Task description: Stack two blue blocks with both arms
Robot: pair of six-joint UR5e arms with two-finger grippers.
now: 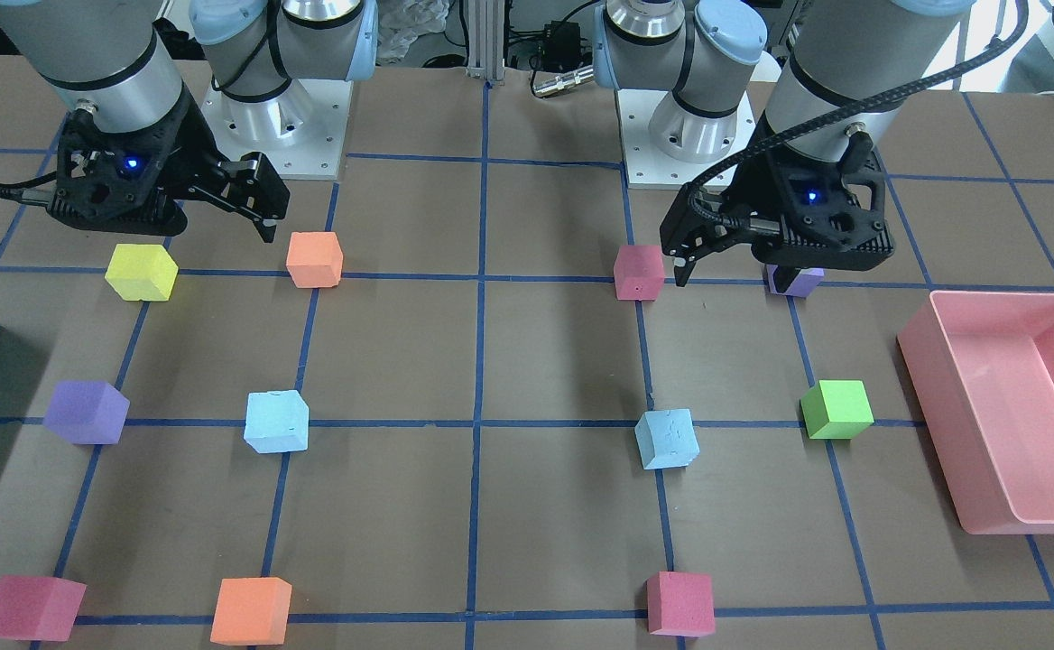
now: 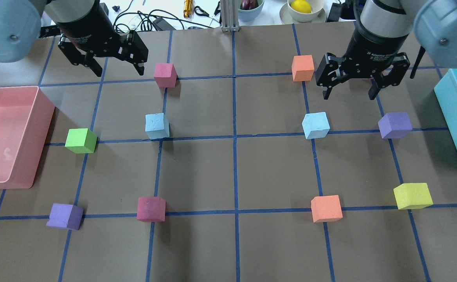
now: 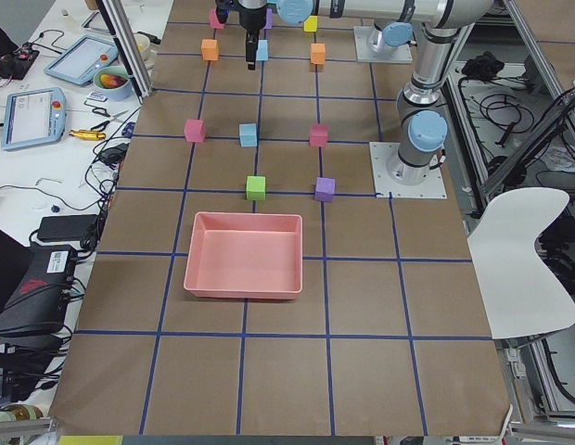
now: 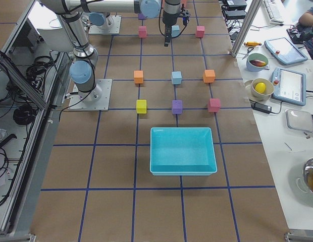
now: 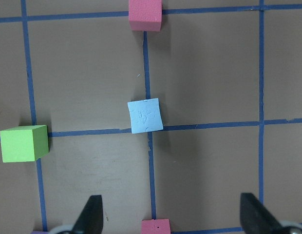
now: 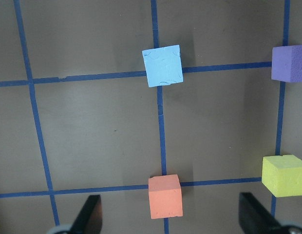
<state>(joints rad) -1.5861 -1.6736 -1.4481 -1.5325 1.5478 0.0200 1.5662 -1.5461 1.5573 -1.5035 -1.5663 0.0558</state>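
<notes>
Two pale blue blocks lie apart on the table. The left blue block (image 2: 157,126) (image 1: 667,439) shows near the centre of the left wrist view (image 5: 145,115). The right blue block (image 2: 315,125) (image 1: 276,421) shows in the upper part of the right wrist view (image 6: 162,65). My left gripper (image 2: 119,72) (image 1: 735,271) hovers open and empty above the table, up and left of its block in the overhead view. My right gripper (image 2: 348,94) (image 1: 220,226) hovers open and empty, up and right of its block in that view. Both pairs of fingers (image 5: 90,214) (image 6: 90,214) stand wide apart.
A pink bin (image 2: 36,117) stands at the left edge, a teal bin (image 2: 455,117) at the right. Other cubes lie on the grid: green (image 2: 81,140), red (image 2: 165,75) (image 2: 151,208), orange (image 2: 303,67) (image 2: 326,208), purple (image 2: 395,125) (image 2: 65,216), yellow (image 2: 412,196).
</notes>
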